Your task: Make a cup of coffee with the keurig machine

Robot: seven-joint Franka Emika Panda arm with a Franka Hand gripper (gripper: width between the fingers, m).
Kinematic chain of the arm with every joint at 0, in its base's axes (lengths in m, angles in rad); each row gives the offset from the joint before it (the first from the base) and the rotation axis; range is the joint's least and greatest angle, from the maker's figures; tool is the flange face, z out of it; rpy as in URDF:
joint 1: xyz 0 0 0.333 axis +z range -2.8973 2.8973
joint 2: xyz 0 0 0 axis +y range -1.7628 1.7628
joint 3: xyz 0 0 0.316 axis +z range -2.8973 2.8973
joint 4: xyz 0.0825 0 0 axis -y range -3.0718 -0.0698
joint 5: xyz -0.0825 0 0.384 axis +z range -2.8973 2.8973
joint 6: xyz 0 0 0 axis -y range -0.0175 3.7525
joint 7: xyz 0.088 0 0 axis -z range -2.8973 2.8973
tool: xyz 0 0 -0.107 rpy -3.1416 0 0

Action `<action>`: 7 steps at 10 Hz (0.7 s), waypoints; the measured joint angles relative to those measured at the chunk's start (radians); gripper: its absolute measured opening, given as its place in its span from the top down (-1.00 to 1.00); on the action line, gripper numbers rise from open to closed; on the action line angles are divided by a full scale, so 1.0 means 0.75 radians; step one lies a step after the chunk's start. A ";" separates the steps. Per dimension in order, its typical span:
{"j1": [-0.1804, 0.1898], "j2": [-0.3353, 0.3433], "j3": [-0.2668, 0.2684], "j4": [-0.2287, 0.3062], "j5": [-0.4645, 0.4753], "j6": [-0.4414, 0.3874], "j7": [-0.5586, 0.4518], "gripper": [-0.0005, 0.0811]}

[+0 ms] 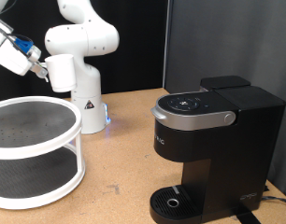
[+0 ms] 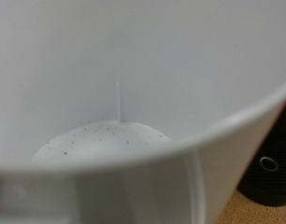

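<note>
The white cup (image 1: 61, 73) hangs in the air at the exterior view's upper left, above the round shelf. My gripper (image 1: 37, 63) is shut on its rim and holds it roughly upright. The cup's pale inside (image 2: 115, 84) fills almost the whole wrist view, so the fingers do not show there. The black keurig machine (image 1: 210, 140) stands on the wooden table at the exterior view's right, lid closed, with its grey handle and button panel (image 1: 192, 105) on top. Its round drip tray (image 1: 173, 201) is bare. A dark part of the machine (image 2: 266, 166) shows past the cup's rim.
A white two-tier round shelf (image 1: 31, 149) stands at the exterior view's left, under the cup. The arm's white base (image 1: 87, 103) with a blue light stands behind it. A black curtain closes the back. Wooden table (image 1: 124, 159) lies between shelf and machine.
</note>
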 joint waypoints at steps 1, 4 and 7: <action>0.006 0.000 -0.005 -0.012 0.051 0.017 0.002 0.84; 0.056 0.018 0.013 -0.053 0.172 0.139 0.080 0.84; 0.154 0.085 0.033 -0.070 0.278 0.311 0.181 0.84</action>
